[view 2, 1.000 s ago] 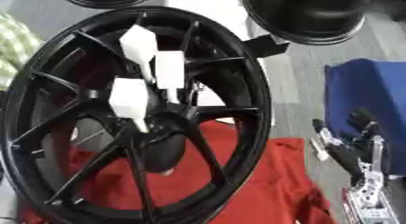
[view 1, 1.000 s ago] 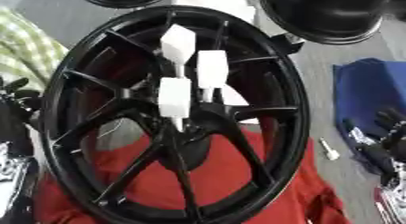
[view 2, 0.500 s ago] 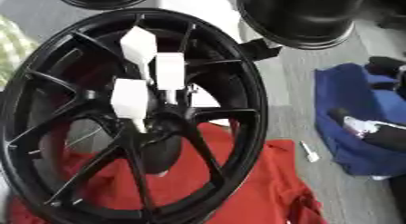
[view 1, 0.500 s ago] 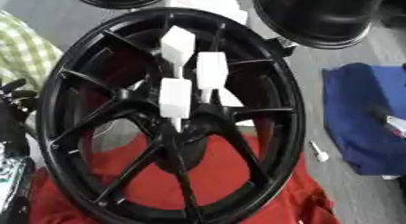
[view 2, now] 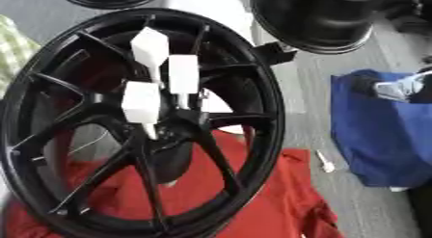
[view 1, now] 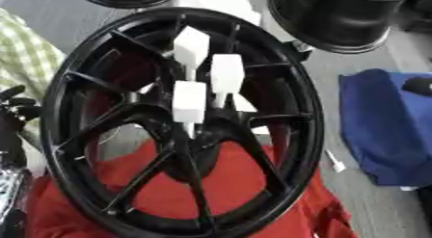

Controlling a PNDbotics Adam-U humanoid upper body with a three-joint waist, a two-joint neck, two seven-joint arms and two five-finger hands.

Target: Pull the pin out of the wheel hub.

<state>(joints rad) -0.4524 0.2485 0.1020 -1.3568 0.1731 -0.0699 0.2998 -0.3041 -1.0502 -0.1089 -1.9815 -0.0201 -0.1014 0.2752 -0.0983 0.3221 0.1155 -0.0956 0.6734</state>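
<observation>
In the left eye view, my left hand (view 1: 15,117) shows at the left edge, dark fingers raised and relaxed, holding nothing. To the right of it, just beside my fingers, lies the black wheel (view 1: 182,121) on a red cloth (view 1: 223,193). Three white pins stand at its centre: the nearest pin (view 1: 188,103), the middle pin (view 1: 226,74) and the far pin (view 1: 191,45), each farther from my hand than the last. All three look seated at the hub, so I judge that the pulling has not begun. My hand is apart from every one of them. Well across the wheel from that hand, a small white piece (view 1: 335,161) lies on the grey table (view 1: 371,208) by a blue cloth (view 1: 388,126); whether it is a pin already drawn, I cannot tell.

In the right eye view, my right hand (view 2: 397,87) shows at the right edge over the blue cloth, a dark and silvery shape. I cannot tell whether its fingers are spread or curled. The pins are well off to its left, with the rim between us. The nearest pin's thin stem (view 2: 151,132) points into the hub. What is left, as I judge it, is everything: reach in, pinch a white head, draw it straight out.
</observation>
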